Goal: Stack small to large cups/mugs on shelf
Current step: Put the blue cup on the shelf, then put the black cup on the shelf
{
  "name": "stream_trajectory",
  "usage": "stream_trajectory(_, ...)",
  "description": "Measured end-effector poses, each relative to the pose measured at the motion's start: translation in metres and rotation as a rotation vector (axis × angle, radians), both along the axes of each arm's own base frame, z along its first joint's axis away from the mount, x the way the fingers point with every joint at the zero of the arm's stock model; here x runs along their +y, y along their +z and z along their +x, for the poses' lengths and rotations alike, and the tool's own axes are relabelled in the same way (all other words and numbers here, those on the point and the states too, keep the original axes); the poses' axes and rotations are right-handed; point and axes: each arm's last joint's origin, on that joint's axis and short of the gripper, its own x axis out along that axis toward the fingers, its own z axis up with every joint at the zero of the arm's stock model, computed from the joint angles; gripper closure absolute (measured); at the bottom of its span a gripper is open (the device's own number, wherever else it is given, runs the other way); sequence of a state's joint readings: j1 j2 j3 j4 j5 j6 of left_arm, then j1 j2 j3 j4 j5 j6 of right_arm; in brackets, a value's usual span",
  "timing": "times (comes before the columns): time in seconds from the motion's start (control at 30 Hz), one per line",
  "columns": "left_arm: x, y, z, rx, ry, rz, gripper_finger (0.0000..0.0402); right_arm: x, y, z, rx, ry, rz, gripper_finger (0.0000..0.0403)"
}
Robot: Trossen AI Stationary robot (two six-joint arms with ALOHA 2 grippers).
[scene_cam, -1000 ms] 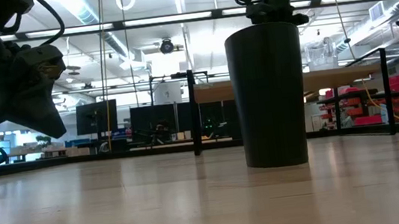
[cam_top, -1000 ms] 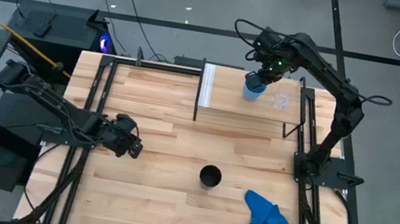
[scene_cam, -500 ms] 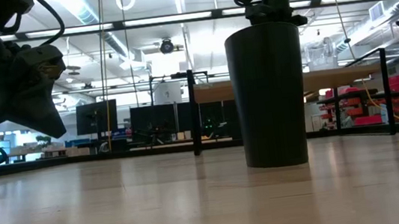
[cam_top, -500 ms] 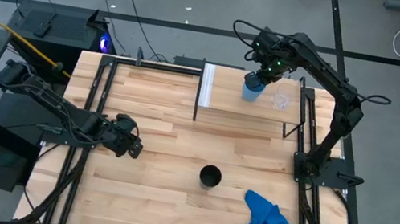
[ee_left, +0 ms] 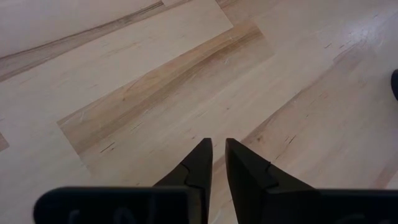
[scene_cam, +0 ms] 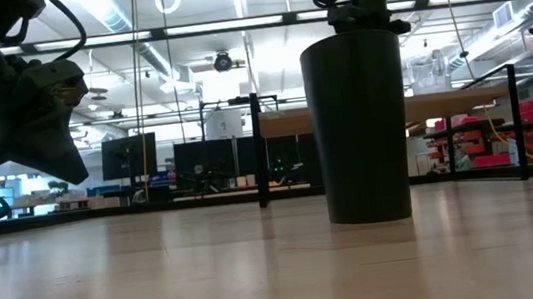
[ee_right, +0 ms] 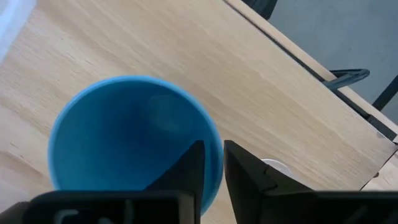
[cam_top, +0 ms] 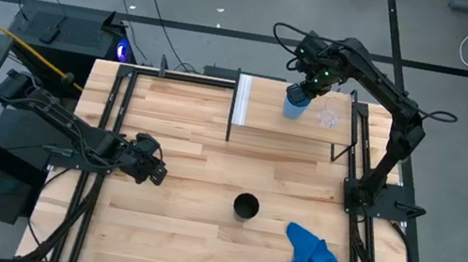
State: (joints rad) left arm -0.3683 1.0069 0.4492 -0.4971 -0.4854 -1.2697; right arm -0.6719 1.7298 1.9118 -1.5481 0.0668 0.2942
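Right gripper [cam_top: 303,89] is positioned over the shelf [cam_top: 265,117], fingers pinched across the rim of the light-blue cup [cam_top: 295,104]; the right wrist view shows one finger inside the cup wall and the other outside, nearly closed on it. This rim grip suits setting the cup down upright, and the cup appears to stand on the shelf board, though contact with the board cannot be confirmed. Clear cup [cam_top: 328,118] stands on the same board just beside the blue one, toward the right arm's side, apart from it. These two cups are not yet stacked one in the other. Black cup [cam_top: 245,207] stands on the tabletop [cam_top: 169,234], well apart from the shelf and near the blue cloth [cam_top: 308,258], so the largest item is not yet shelved. Left gripper [cam_top: 152,167] hangs low over bare tabletop on the left side, fingers almost touching and holding nothing, apparently waiting clear of the work.
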Motion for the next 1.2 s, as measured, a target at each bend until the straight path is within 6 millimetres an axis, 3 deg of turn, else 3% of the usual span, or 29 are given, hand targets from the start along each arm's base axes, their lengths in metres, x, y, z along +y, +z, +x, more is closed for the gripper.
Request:
stream_trajectory(0.37,0.000,0.000,0.000,0.000,0.000,0.000,0.0340,0.001,0.015,-0.006,-0.032,-0.010,-0.025,0.0329)
stream_trajectory(0.7,0.000,0.000,0.000,0.000,0.000,0.000,0.0351,0.019,0.045,-0.033,-0.127,-0.045,-0.084,0.0329)
stream_trajectory(0.87,0.000,0.000,0.000,0.000,0.000,0.000,0.0345,0.047,0.067,-0.049,-0.287,-0.002,-0.023,0.0329)
stream_trajectory(1.2,0.000,0.000,0.000,0.000,0.000,0.000,0.0350,0.131,0.098,-0.064,-0.492,0.272,0.062,0.0329)
